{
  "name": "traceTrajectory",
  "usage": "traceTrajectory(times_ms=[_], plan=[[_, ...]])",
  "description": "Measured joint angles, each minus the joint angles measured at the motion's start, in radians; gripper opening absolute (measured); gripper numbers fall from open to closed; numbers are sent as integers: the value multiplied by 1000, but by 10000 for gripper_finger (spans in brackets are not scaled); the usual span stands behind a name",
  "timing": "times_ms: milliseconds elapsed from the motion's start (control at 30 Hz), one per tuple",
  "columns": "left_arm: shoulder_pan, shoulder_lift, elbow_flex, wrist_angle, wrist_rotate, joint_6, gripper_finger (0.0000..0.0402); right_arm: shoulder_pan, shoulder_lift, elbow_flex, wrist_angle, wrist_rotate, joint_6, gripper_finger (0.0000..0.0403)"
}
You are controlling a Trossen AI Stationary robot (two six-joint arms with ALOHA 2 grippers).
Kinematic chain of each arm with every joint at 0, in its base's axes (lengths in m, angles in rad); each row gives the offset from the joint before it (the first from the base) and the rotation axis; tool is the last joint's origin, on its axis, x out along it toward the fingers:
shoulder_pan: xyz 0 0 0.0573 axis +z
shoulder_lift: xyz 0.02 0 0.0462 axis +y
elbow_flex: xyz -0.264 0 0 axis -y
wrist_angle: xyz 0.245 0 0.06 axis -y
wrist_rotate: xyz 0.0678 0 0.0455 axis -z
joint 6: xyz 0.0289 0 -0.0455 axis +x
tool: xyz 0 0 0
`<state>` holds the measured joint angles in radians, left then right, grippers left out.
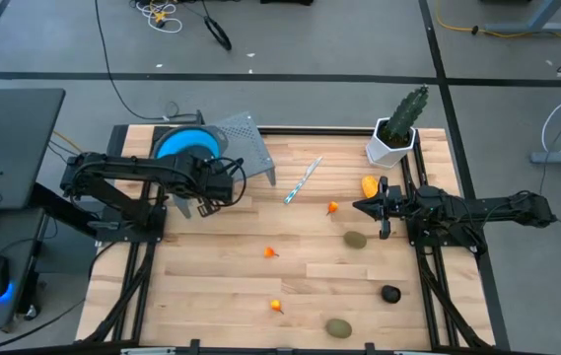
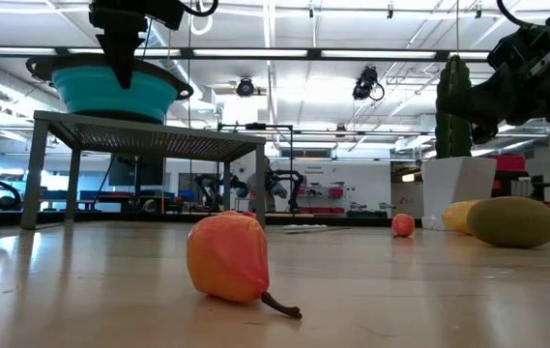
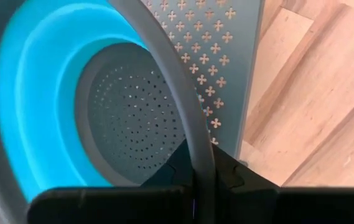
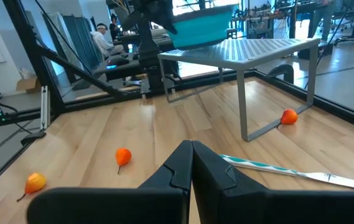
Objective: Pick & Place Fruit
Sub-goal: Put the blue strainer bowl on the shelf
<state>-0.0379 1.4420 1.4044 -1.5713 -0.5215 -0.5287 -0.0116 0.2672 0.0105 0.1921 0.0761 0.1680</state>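
A big bright room with ceiling lights sits behind the wooden table (image 1: 221,261).
From above, the left gripper (image 1: 204,208) is pinching the rim of the blue strainer bowl (image 1: 183,144) at upper left; its wrist view shows the bowl's holes. The right gripper (image 1: 383,219) is closed with nothing in it, between the yellow fruit (image 1: 370,184) and a green fruit (image 1: 356,239). Only the low view shows the nearest orange fruit (image 2: 227,257) up close. Some writing shows in the background.
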Motion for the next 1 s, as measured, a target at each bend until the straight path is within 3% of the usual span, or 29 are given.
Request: traceTrajectory(times_ms=[300,600,1000], plan=[[53,0,0,1,5,34,35,0,0,0,0,0,0,13],[65,0,0,-1,63,53,16,0,0,0,0,0,0,13],[64,0,0,0,96,4,143,0,0,0,0,0,0,13]])
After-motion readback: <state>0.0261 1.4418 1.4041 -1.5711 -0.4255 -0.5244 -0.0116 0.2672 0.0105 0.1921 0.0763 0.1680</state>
